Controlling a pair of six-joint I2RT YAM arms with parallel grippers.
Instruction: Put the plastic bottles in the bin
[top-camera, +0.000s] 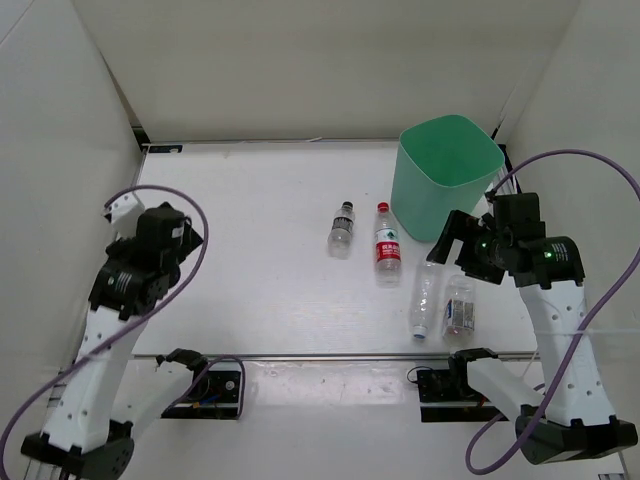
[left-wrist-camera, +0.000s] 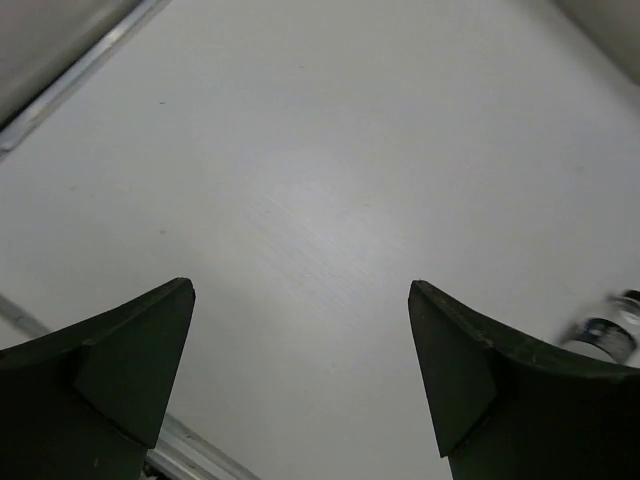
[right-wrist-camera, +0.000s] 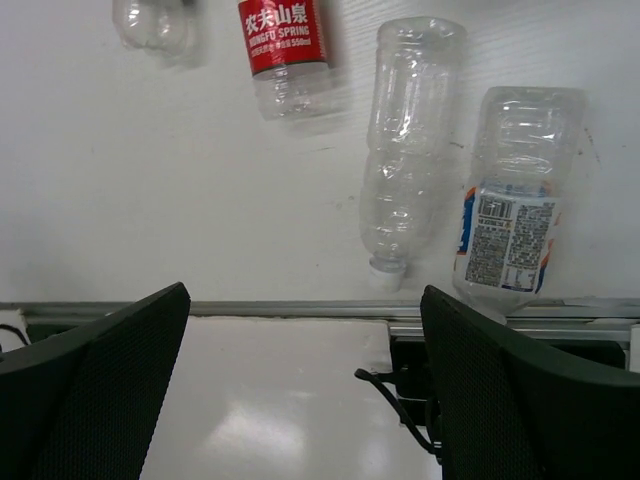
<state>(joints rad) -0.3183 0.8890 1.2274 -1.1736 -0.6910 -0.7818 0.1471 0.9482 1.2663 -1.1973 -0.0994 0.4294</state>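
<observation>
Four plastic bottles lie on the white table. The short dark-capped one (top-camera: 342, 227) and the red-capped one (top-camera: 387, 245) lie mid-table. The slim clear one (top-camera: 426, 298) and the stubby bluish-labelled one (top-camera: 460, 305) lie near the front right. The mint-green bin (top-camera: 445, 175) stands upright at the back right. My right gripper (top-camera: 455, 245) is open and empty, hovering between the bin and the slim bottle. Its wrist view shows the gripper (right-wrist-camera: 303, 295), the red label (right-wrist-camera: 285, 50), the slim bottle (right-wrist-camera: 405, 140) and the stubby bottle (right-wrist-camera: 510, 200). My left gripper (top-camera: 188, 235) (left-wrist-camera: 300, 288) is open and empty over bare table at the left.
A metal rail (top-camera: 340, 356) runs along the table's near edge, with black mounts (top-camera: 215, 390) and cables below it. White walls enclose the table on three sides. A bottle end (left-wrist-camera: 608, 332) shows at the left wrist view's right edge.
</observation>
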